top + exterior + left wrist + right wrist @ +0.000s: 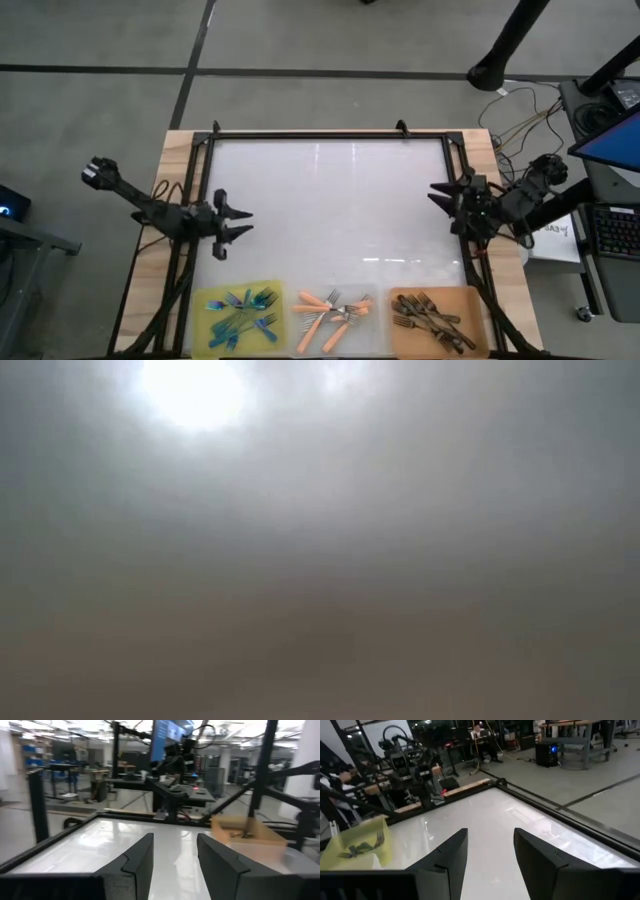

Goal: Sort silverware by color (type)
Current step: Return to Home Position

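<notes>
The white table point(330, 200) holds forks point(325, 305), seemingly sorted, in bins point(478, 294); left pincer point(245, 223) and right pincer point(434, 195) gape.

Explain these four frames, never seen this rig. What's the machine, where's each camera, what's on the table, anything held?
It is a robot with two dark arms at a white table. The high view looks straight down on it: the left gripper sits by the table's left side, the right gripper by its right side. Each wrist view looks out past that arm's own jaws. Both pairs stand open and hold nothing. The low view shows only grey haze.

In the high view, three bins stand along the table's bottom edge: a yellow bin with blue-teal forks, a transparent bin with orange-handled forks, and an orange bin with dark forks. Every fork in view lies in a bin.
</notes>
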Robot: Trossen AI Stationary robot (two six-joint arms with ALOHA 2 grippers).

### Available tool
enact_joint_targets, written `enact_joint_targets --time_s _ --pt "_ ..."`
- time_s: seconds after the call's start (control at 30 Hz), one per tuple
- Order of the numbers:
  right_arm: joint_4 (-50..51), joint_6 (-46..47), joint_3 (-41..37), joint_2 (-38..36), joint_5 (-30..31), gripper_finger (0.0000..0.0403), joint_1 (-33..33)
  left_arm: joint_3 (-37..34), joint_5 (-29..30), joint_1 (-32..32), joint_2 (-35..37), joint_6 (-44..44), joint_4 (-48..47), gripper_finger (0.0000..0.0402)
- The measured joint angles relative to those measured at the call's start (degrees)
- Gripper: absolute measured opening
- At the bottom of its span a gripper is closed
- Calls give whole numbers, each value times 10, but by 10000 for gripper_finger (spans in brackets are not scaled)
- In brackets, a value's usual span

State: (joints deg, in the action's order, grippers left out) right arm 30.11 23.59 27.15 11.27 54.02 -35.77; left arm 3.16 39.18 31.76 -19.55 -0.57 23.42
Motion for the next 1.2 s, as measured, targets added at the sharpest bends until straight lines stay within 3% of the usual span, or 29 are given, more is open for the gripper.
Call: enact_joint_targets --time_s 0.23,0.73,1.0,1.2 --pt "0 -17 -11 -4 -1 151 10 0 -103 -93 -12 -7 -3 132" --pt "-22 -111 -15 -75 -19 151 57 -1 -368 -399 -25 0 4 132" --pt "-62 -116 -48 -108 1 151 76 -1 -400 -433 -26 -1 10 132" --pt "-187 -129 -133 -100 -7 151 81 -1 -400 -433 -29 0 10 132"
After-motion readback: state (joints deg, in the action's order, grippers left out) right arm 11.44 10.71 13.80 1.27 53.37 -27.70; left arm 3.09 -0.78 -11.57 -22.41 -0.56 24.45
